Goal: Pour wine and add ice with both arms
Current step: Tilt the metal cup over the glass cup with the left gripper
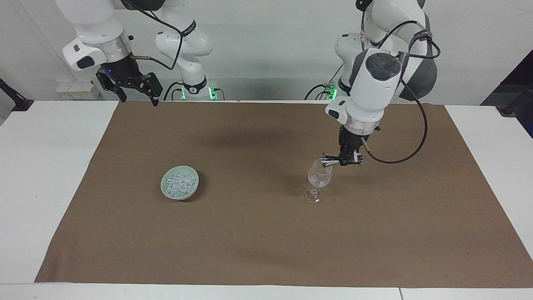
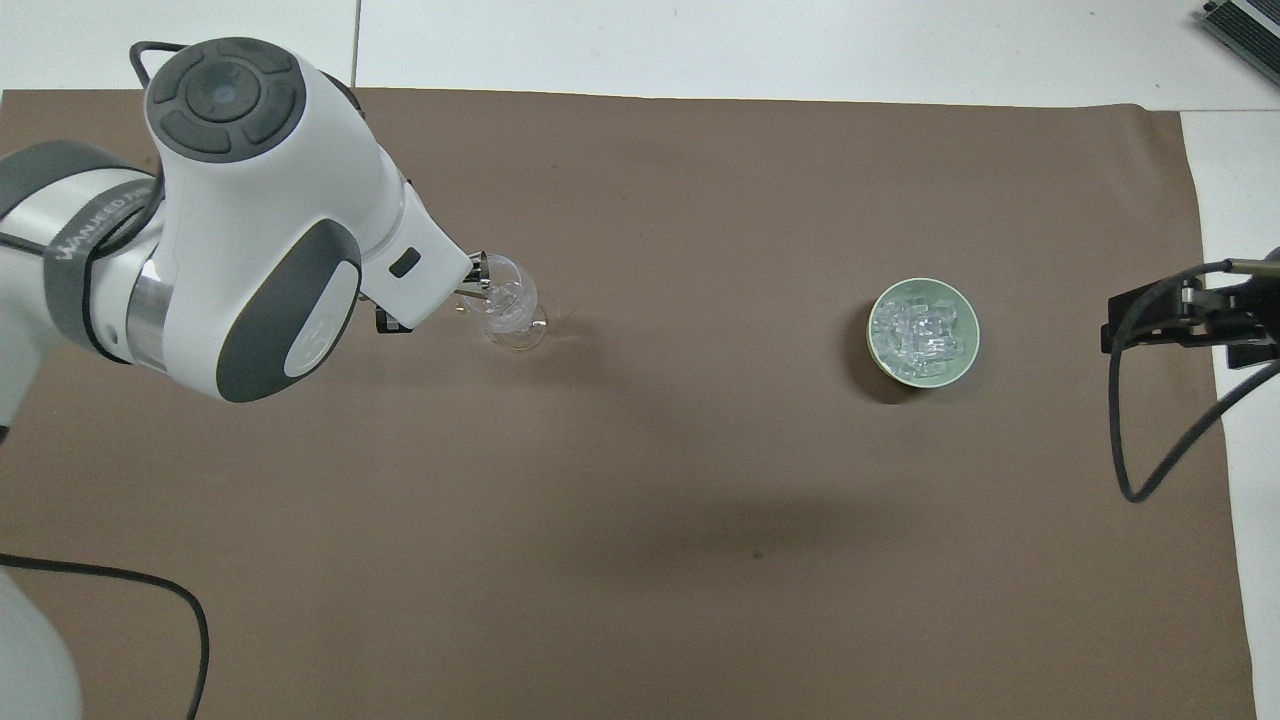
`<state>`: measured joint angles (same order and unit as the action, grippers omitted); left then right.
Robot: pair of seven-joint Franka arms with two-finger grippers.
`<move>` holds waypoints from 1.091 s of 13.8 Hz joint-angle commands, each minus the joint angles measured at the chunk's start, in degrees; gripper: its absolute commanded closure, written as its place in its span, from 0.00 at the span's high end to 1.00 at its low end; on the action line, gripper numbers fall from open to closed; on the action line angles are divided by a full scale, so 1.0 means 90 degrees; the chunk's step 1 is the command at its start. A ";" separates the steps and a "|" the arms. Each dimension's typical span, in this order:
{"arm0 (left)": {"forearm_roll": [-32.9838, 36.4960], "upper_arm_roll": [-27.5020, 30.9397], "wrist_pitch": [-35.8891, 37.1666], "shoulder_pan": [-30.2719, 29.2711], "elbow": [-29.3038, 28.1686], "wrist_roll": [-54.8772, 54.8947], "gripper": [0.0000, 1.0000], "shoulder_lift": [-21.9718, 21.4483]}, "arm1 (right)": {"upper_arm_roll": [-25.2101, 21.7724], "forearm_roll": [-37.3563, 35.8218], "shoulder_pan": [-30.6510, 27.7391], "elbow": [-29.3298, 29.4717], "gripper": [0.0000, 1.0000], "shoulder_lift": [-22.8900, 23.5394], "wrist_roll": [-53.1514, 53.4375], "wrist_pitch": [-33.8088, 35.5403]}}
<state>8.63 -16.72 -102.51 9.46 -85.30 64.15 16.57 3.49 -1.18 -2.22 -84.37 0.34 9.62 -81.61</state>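
A clear wine glass (image 1: 320, 177) (image 2: 505, 300) stands upright on the brown mat toward the left arm's end of the table. My left gripper (image 1: 349, 159) is shut on a small metal jigger (image 1: 327, 159) (image 2: 478, 270), which lies on its side with its mouth at the glass's rim. The wine itself cannot be made out. In the overhead view the left wrist hides that gripper. Ice (image 1: 180, 184) (image 2: 922, 330) is heaped in a pale green bowl (image 1: 163, 183) (image 2: 872, 345) toward the right arm's end. My right gripper (image 1: 139, 100) (image 2: 1110, 325) waits open in the air over the mat's edge.
The brown mat (image 1: 266, 233) covers most of the white table (image 1: 50, 175). A black cable loops from the left wrist (image 1: 399, 160), and another (image 2: 1150, 480) hangs from the right gripper.
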 commanded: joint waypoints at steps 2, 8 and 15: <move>0.0427 0.0148 0.0228 0.0267 0.0025 -0.0203 0.00 -0.0093 | 0.0033 0.0131 -0.0105 -0.0138 1.00 -0.0116 -0.0112 -0.0102; 0.0643 0.0139 0.0257 0.0414 0.0044 -0.0711 0.00 -0.0093 | 0.0042 0.0131 -0.0095 -0.0138 1.00 -0.0116 -0.0112 -0.0102; -0.0117 0.0197 0.0433 0.0112 0.0288 -0.0468 0.00 -0.0113 | 0.0023 0.0121 -0.0193 -0.0167 1.00 -0.0126 -0.0122 -0.0190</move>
<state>10.83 -15.49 -99.90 11.79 -83.05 58.84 16.37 3.42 -1.18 -2.80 -84.37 0.34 9.62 -81.79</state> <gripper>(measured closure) 0.793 0.000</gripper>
